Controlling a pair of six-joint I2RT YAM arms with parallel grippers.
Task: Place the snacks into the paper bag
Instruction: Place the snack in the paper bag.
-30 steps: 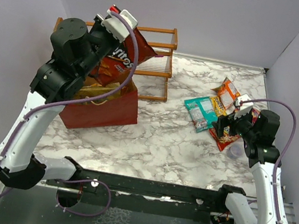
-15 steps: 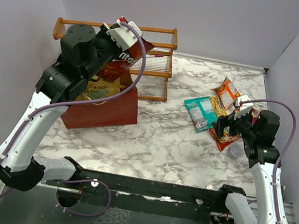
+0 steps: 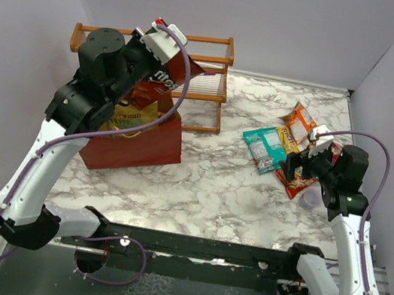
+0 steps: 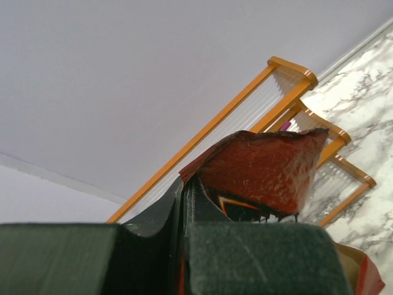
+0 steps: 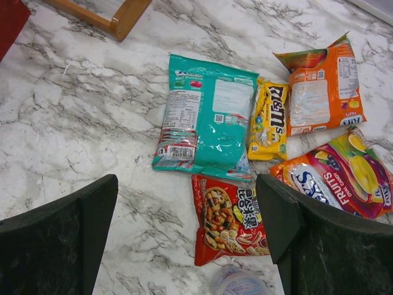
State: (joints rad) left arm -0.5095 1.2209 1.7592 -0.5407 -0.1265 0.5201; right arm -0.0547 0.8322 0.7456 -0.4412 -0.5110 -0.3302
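Note:
My left gripper (image 3: 161, 36) is shut on the top edge of the red Doritos bag (image 3: 161, 82), which hangs with its lower end inside the mouth of the dark red paper bag (image 3: 140, 147). The left wrist view shows the Doritos bag (image 4: 264, 172) pinched between the closed fingers of that gripper (image 4: 182, 206). A tan chip bag (image 3: 130, 116) sits inside the paper bag. My right gripper (image 5: 187, 200) is open above a small red packet (image 5: 230, 218), a teal packet (image 5: 209, 117), a yellow M&M's packet (image 5: 269, 120), an orange packet (image 5: 322, 86) and a fruit-candy packet (image 5: 344, 178).
A wooden slatted rack (image 3: 210, 81) stands just behind and right of the paper bag. A small translucent purple cup (image 5: 239, 284) lies beside the small red packet. The table's right wall is close to the right arm.
My left gripper has come down, lowering the Doritos bag further into the paper bag's mouth. The right arm has not moved.

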